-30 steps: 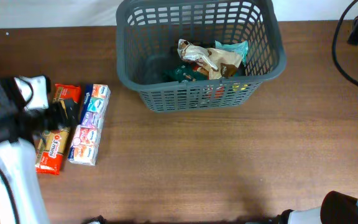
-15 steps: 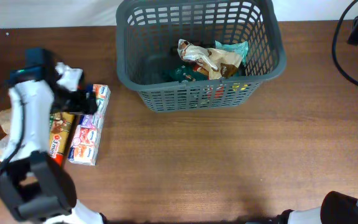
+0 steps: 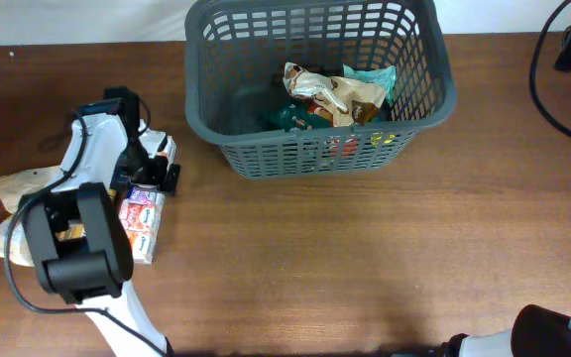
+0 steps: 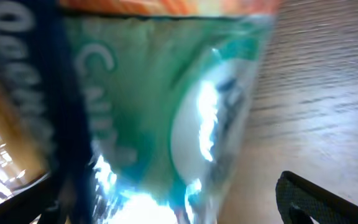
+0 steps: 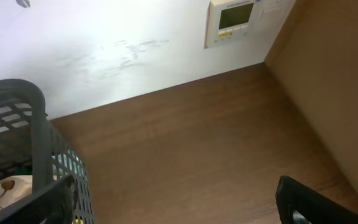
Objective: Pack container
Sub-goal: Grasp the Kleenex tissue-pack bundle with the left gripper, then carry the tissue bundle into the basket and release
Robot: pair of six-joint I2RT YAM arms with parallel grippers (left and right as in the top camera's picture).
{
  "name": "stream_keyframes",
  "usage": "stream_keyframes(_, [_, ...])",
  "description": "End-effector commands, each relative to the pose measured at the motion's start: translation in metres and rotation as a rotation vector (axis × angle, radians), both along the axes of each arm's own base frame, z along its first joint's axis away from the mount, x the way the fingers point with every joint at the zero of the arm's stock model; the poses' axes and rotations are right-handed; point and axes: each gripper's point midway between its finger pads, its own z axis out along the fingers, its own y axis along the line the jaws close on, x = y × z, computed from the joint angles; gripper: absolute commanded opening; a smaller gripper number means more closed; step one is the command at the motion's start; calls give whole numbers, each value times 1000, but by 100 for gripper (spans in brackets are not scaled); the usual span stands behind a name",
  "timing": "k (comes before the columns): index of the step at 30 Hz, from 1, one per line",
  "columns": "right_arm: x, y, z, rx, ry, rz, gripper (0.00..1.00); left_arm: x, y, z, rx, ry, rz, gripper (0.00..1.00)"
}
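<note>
Left pincer (image 4: 166,208) straddles a green packet (image 4: 160,93) — white lettering blurred, unreadable.

The left tool (image 3: 155,165) swung in from the left edge of the surface (image 3: 315,258) and ended over the middle of the blue-and-white packet (image 3: 142,233). A pale crumpled bag (image 3: 23,186), earlier hidden under the arm, came into view. The blurred wrist view perhaps showed a packet filling the tool's gap.

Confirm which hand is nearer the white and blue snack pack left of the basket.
Left. The left hand is right over the middle of the snack pack; the right hand sits off to the right of the basket, outside the overhead view.
</note>
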Motion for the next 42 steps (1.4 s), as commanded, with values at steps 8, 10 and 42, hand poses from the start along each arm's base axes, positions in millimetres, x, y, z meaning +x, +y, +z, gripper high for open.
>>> stream_keyframes(8, [-3,-1,4,5,-13,-8,99,-6,4,-25,19,69,28,59])
stream_keyframes(10, [-3,-1,4,5,-13,-8,99,-5,5,-25,22,67,42,26])
stream_keyframes(42, [-3,-1,4,5,-13,-8,99,87,-123,377,-31,-955,-733,1])
